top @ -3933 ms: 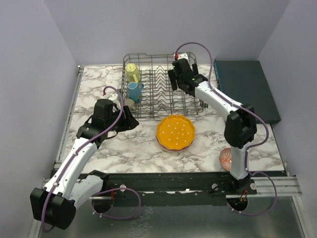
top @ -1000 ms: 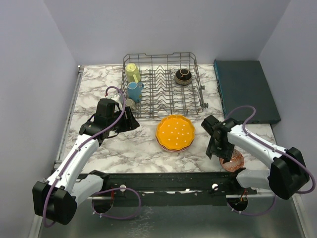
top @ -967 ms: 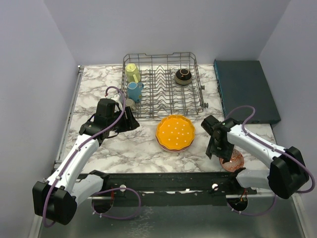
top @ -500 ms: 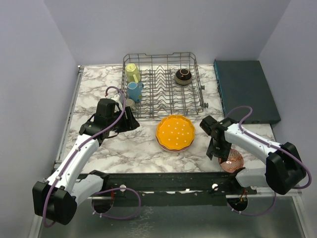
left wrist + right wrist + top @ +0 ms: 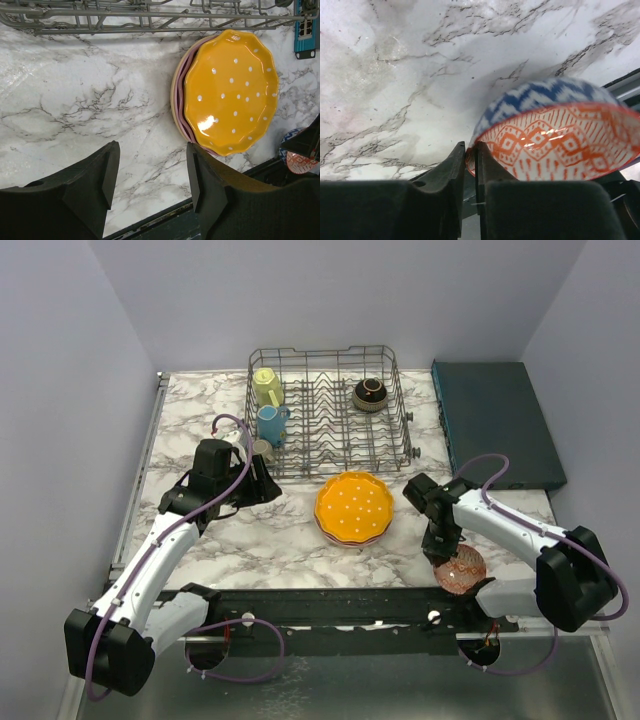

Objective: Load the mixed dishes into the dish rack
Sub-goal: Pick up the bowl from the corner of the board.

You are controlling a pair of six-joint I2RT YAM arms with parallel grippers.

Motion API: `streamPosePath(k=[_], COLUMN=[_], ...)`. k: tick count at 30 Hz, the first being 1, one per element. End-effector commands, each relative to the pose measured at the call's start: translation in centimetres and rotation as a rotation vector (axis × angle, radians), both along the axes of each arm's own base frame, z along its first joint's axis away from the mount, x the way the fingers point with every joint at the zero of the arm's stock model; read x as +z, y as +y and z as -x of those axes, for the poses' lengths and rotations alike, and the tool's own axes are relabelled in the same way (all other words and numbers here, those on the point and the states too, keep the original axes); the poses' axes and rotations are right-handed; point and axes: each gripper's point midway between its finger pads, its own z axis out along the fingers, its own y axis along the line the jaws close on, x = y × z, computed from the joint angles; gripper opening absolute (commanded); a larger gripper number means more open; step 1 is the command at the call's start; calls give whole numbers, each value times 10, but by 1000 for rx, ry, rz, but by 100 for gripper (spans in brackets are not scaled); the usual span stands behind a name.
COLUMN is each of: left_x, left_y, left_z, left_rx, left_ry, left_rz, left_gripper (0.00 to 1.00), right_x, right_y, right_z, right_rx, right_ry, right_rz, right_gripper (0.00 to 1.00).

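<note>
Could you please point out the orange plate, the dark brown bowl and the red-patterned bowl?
orange plate (image 5: 353,508): top view, its dotted face.
dark brown bowl (image 5: 370,393): top view, its middle.
red-patterned bowl (image 5: 555,150): right wrist view, its inner wall.

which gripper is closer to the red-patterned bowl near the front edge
right. the right gripper is pinched on the rim of the red-patterned bowl; the left gripper is open, well off to its left past the orange plate
</note>
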Motion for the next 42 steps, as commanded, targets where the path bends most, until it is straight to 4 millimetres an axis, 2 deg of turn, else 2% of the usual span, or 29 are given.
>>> streamPosePath(k=[1,3,19,27,32,37,42], left_x=[6,6,5,2,0,-2,-4], left_y=[-3,-3,-2,-2,-3,-3,-4], left_z=[3,3,2,2,2,1,1], left_rx=[-26,-24,-21,-22,-23,-26,-28], left_ry=[-20,-21,-17,-7,1,9,17], left_rz=[9,9,3,1,-1,-1,-2], left_gripper=[61,61,62,62,62,62,62], right_x=[-3,-2,19,32,42,55,63], right_y=[5,7,24,41,53,59,77], right_z=[0,0,-23,-30,-31,-30,-25], right_rx=[-10,-9,51,132,204,289,393], right_ry=[-8,-12,-123,-171,-197,-211,-210], right_rz=[-27,-37,-132,-214,-251,-202,-176], right_gripper=[9,1,0,1,1,1,1])
